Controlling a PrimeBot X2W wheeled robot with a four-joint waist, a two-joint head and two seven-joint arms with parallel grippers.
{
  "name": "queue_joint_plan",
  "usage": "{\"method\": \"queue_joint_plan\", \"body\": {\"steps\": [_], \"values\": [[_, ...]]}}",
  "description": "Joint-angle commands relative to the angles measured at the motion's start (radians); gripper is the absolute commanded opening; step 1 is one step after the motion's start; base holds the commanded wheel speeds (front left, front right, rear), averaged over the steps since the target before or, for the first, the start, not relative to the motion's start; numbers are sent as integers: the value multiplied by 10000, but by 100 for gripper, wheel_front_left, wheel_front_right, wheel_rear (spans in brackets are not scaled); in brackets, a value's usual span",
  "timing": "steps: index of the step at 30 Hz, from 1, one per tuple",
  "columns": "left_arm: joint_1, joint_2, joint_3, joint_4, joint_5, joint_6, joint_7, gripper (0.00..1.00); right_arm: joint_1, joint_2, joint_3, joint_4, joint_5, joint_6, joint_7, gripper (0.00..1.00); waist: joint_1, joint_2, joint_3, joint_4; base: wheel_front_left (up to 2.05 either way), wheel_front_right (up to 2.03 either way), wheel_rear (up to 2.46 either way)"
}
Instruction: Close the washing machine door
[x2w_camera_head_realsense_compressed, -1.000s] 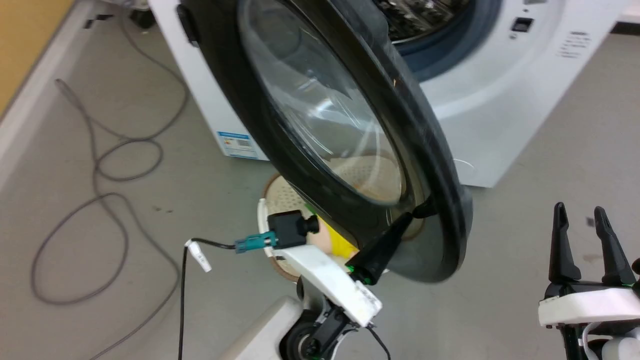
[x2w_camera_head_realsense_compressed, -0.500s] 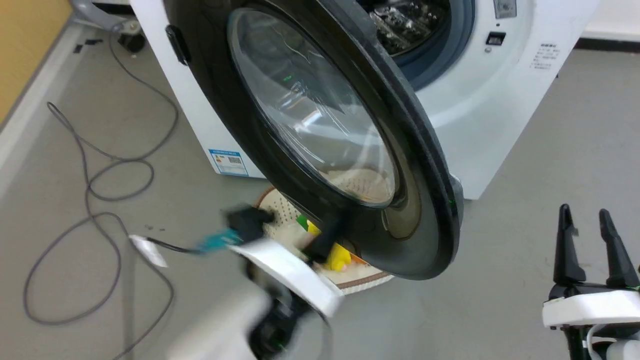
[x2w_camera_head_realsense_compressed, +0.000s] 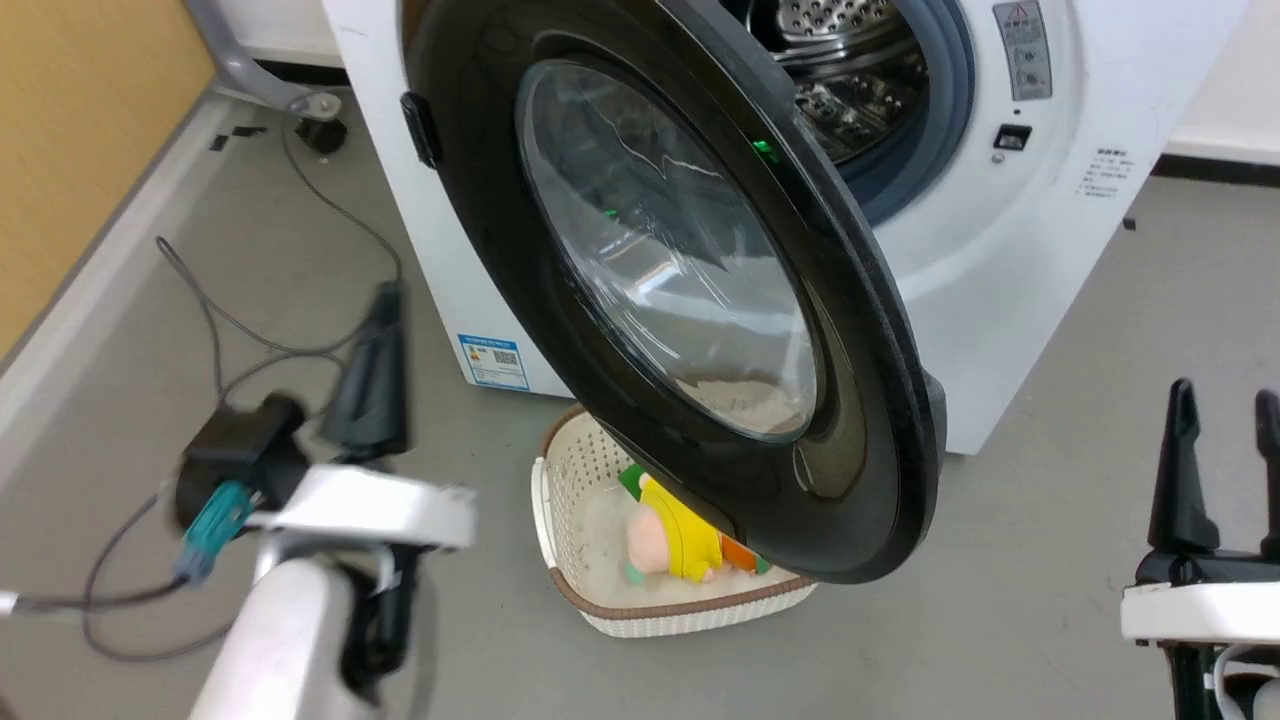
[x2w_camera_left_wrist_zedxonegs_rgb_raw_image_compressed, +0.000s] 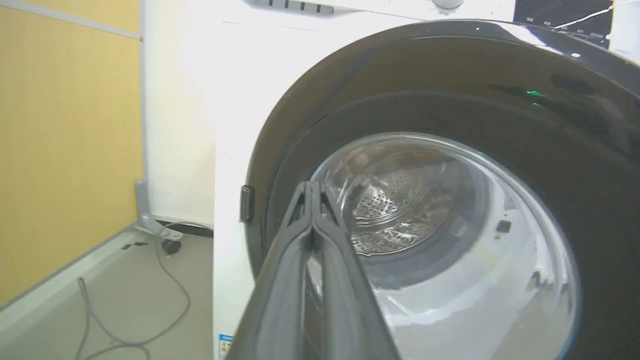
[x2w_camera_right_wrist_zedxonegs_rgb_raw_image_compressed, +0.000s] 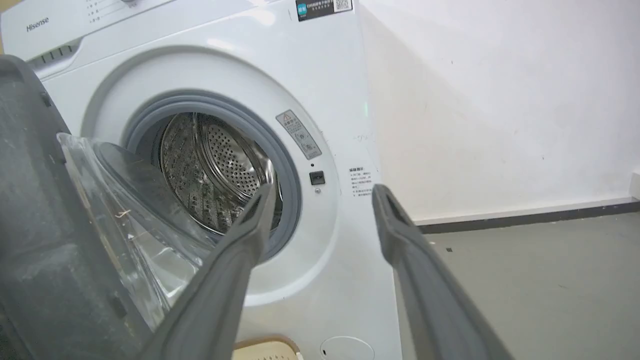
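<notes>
The door (x2w_camera_head_realsense_compressed: 680, 290) stood swung well out from the machine (x2w_camera_head_realsense_compressed: 1000, 290) (attached at its left side), above a basket (x2w_camera_head_realsense_compressed: 548, 500) on the floor. The left gripper (x2w_camera_left_wrist_zedxonegs_rgb_raw_image_compressed: 312, 189), jaws pressed together and empty, pointed at the door's front. The right gripper (x2w_camera_right_wrist_zedxonegs_rgb_raw_image_compressed: 322, 192) held its jaws spread, empty.

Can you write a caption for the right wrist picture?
Open right gripper faces the washing machine, its door swung open.

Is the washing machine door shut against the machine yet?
No: the washing machine door stands swung out from the washing machine, with the steel drum exposed.
</notes>
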Motion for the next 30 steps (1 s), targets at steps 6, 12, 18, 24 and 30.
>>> {"method": "queue_joint_plan", "body": {"steps": [6,12,18,24,30], "values": [[1487,467,949,-943,2559,1463,-41,100,-240,7,-89,-979,254,8,-44,100,1,0,-301,315,0,0,0],[2481,428,1203,-1184,3179,2020,-41,100,-602,7,317,-1877,718,8,-44,100,1,0,-474,553,0,0,0],[3192,218,1570,-1115,3164,2246,-41,100,-881,7,2089,-3296,701,8,-44,0,1,0,-597,759,0,0,0],[3405,-36,1727,-1141,3031,2041,-41,100,-865,-574,4295,-3615,1015,8,-44,0,1,0,-642,873,0,0,0],[3429,-258,1792,-1078,3100,1860,-41,100,-792,-2054,6450,-2772,1150,8,-44,0,1,0,-621,847,0,0,0]]}}
